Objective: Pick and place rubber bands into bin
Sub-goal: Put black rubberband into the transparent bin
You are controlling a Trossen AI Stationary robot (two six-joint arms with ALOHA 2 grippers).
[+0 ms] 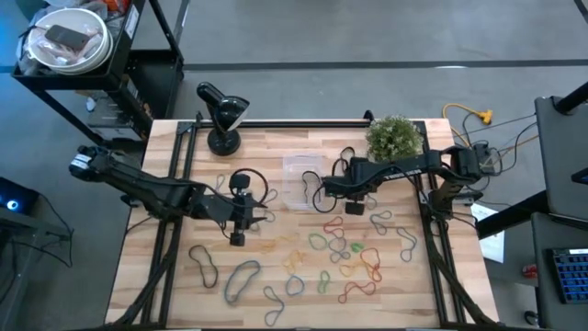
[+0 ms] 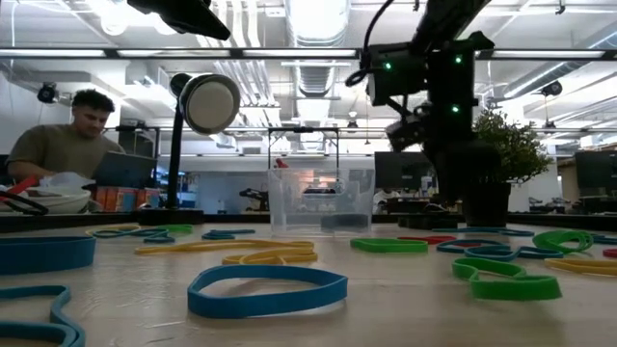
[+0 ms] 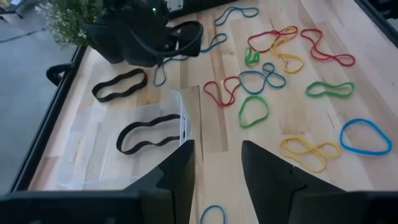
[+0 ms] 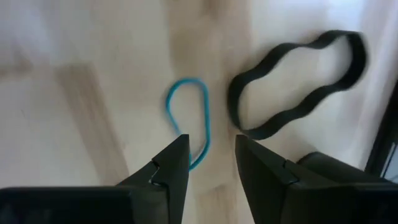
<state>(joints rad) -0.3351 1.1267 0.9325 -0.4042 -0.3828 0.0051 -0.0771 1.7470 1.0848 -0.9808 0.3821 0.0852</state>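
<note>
Left wrist view, one black band (image 3: 148,135) in bin (image 3: 81,163), one beside (image 3: 120,84)

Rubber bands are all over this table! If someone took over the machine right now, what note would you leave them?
Left gripper: jaws open, empty, hovering at the bin.
Right gripper: jaws open, holding nothing, above a blue band and a black band that lie on the wood just outside the bin.
Done: one black band in the bin is all that can be seen inside.
Left: the two bands under the right gripper, plus the many coloured rubber bands spread over the table.
</note>
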